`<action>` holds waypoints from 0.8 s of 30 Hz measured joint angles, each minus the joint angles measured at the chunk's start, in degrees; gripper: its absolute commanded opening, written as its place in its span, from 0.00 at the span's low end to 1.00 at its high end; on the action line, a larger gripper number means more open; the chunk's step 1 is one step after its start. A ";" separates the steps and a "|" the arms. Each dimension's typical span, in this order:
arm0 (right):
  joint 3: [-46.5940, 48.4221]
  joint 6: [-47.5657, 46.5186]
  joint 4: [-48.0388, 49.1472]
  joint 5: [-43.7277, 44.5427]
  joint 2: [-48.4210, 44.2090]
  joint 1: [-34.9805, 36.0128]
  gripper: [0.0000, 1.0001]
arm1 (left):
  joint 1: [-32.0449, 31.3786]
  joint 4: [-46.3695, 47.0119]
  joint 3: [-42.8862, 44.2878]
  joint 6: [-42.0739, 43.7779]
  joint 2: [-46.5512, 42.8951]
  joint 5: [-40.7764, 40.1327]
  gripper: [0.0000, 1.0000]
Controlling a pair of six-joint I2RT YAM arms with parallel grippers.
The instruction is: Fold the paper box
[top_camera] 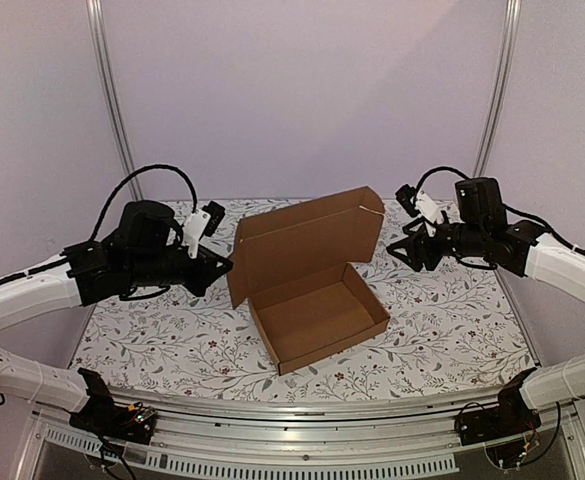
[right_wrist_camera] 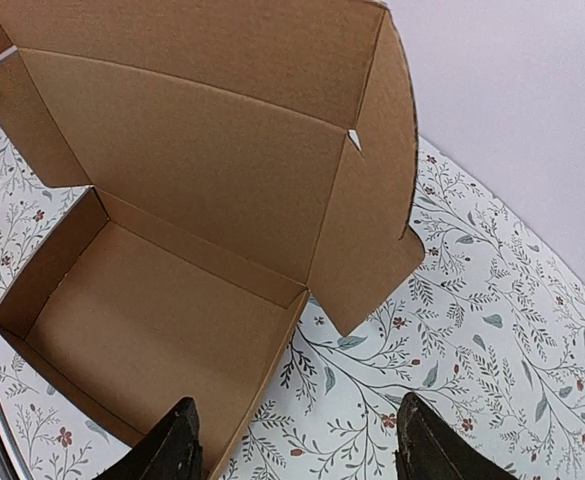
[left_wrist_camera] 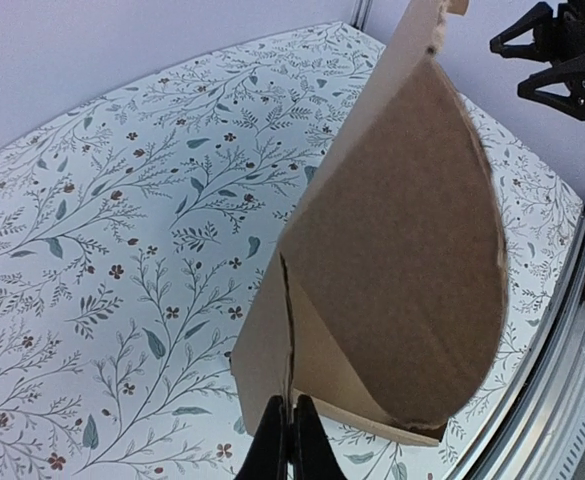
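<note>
The brown paper box (top_camera: 317,315) sits mid-table with its shallow tray formed and its lid (top_camera: 307,240) standing upright behind it. My left gripper (top_camera: 224,266) is at the lid's left side flap (left_wrist_camera: 392,250). In the left wrist view its fingers (left_wrist_camera: 272,445) are pressed together on that flap's lower edge. My right gripper (top_camera: 400,250) hovers open off the box's right side, apart from the lid's right flap (right_wrist_camera: 372,230). Between its fingers (right_wrist_camera: 177,445) I see only the tray's right wall and the tablecloth. The tray (right_wrist_camera: 142,320) holds nothing.
The table carries a white floral cloth (top_camera: 442,320). A metal rail (top_camera: 302,410) runs along the near edge, with both arm bases bolted to it. Pale walls and two upright posts (top_camera: 112,100) close the back.
</note>
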 measured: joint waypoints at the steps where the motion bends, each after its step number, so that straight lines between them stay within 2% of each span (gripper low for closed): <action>1: 0.00 -0.57 0.50 -0.61 0.37 -0.15 0.64 | -0.02 -0.46 0.00 -0.17 -0.24 0.22 0.00; 8: 1.64 -4.00 2.69 -6.75 5.49 -3.26 0.63 | -0.11 -2.01 0.00 -0.85 -0.57 1.22 0.00; 16: 9.38 -6.73 4.11 -12.33 12.98 -7.08 0.63 | -0.11 -2.03 0.00 -0.87 -0.22 1.57 0.00; 24: 13.00 -8.55 4.39 -17.44 16.70 -7.82 0.55 | -0.22 -2.05 0.00 -0.87 -0.17 1.53 0.00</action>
